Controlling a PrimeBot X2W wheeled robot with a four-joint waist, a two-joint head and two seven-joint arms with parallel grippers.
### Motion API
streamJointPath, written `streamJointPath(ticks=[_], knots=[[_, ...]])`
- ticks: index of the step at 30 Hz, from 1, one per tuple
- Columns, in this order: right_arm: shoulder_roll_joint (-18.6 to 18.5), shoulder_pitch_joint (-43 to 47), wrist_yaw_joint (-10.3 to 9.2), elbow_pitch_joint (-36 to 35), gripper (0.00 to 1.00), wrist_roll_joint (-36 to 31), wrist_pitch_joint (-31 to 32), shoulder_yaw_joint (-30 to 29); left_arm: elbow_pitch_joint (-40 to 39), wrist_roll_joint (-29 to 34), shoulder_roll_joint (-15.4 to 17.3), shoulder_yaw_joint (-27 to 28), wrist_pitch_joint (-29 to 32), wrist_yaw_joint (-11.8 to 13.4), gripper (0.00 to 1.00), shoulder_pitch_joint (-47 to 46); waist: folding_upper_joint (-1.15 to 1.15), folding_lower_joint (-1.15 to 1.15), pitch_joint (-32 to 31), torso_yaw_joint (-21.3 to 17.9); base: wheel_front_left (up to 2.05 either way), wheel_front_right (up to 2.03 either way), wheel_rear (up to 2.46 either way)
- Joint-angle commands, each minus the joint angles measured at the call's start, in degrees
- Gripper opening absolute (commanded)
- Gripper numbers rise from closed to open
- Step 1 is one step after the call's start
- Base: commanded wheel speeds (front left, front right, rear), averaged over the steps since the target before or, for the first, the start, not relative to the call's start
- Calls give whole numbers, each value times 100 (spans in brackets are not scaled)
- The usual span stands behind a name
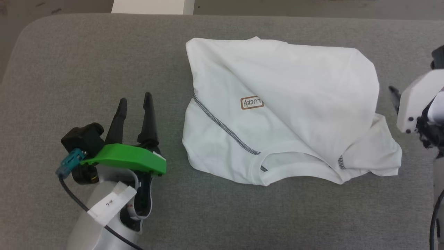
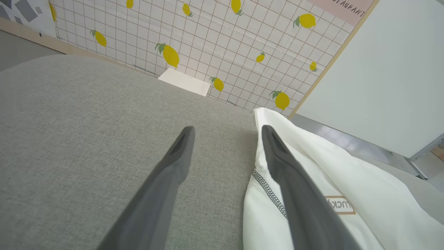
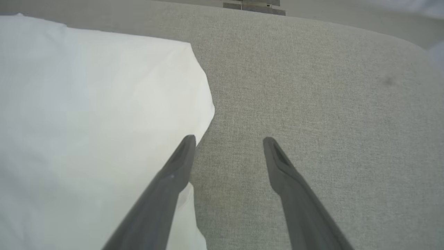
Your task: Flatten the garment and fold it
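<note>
- Nearest in the head view, the left gripper [image 1: 135, 98] sits over bare grey cloth at the lower left. Its two dark fingers are spread and hold nothing.
- A green bracket [image 1: 128, 159] and a black cable [image 1: 74, 198] ride on that wrist, close to the near edge.
- The right gripper [image 3: 229, 139] also has its fingers parted and empty. Its own camera shows one finger [image 3: 173, 173] crossing the shirt's border; whether it touches the cloth is hard to judge.
- The garment [image 1: 295, 86] lies in the middle of the grey padded surface [image 1: 86, 62], between the two grippers, partly folded over itself with a diagonal flap on top.
- A zigzag seam [image 1: 225, 128] and the brown-bordered patch [image 1: 252, 102] face up on the shirt's left half. A sleeve [image 1: 381, 156] sticks out at the lower right.
- Open grey cloth surrounds the shirt: a wide stretch to its left, a strip along the near side, a band beyond it.
- The surface's far left corner is rounded.
- Past the far edge stands a white box [image 1: 152, 6].
- Farther off, the left wrist view shows a lemon-print tiled wall [image 2: 208, 34] and a plain white panel [image 2: 381, 69].
</note>
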Motion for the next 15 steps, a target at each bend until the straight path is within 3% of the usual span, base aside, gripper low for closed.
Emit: streamJointPath(ticks=[1,12,13,14,15], knots=[[-40,-238,-9,220,100,-124,78,47,-44,48,-25,-38,-22,-31,100,-147,54,0,397,369,0,0,0],[-377,-589,-9,1296,100,-245,607,770,182,187,-135,-214,-162,-117,100,-309,54,0,714,748,0,0,0],[-430,-590,-9,1302,91,-215,692,801,196,184,-159,-231,-172,-130,100,-311,54,0,727,786,0,0,0],[-484,-606,-9,1282,20,-195,727,835,208,185,-175,-245,-181,-141,100,-317,54,0,737,814,0,0,0],[-564,-652,-9,1223,0,-167,719,852,219,185,-198,-265,-189,-156,100,-332,54,0,766,856,0,0,0]])
